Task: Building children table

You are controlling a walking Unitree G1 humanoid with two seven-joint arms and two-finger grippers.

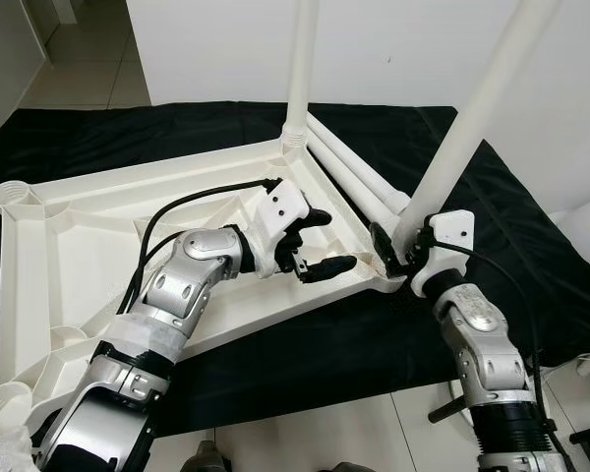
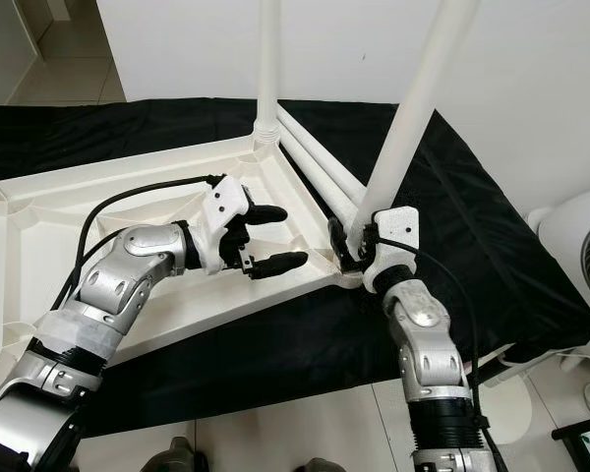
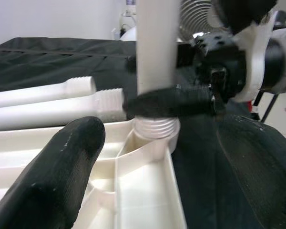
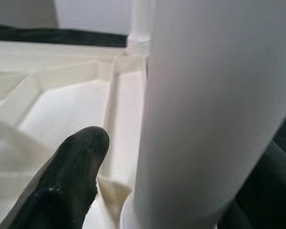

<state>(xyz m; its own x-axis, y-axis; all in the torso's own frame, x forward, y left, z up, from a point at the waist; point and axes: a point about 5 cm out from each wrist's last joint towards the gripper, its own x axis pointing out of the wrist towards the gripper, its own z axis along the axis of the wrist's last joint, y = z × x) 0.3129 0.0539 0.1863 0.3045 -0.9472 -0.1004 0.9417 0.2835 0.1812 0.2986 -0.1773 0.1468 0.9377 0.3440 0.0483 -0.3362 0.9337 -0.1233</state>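
two empty round sockets show at the far left corners of the white tabletop (image 1: 39,285), which lies upside down on a black cloth (image 1: 501,246), its ribbed underside facing up. moving right, the left gripper (image 1: 313,241) hovers over the tabletop's inner panel near the front right corner, its two black fingers spread apart with nothing between them. behind it, an upright leg (image 1: 302,69) stands in the far corner socket. just right of that, two loose legs (image 1: 359,177) lie side by side on the cloth along the tabletop's right edge, threaded ends toward the near corner. at that near right corner a tilted leg (image 1: 472,118) sits with its threaded base in the socket, leaning rightward. the right gripper (image 1: 398,246) has its fingers closed around this leg's lower end, just above the threads; the left wrist view shows a black finger (image 3: 171,101) wrapped across it. at the far right edge, part of a fan (image 2: 580,246) stands on the floor.
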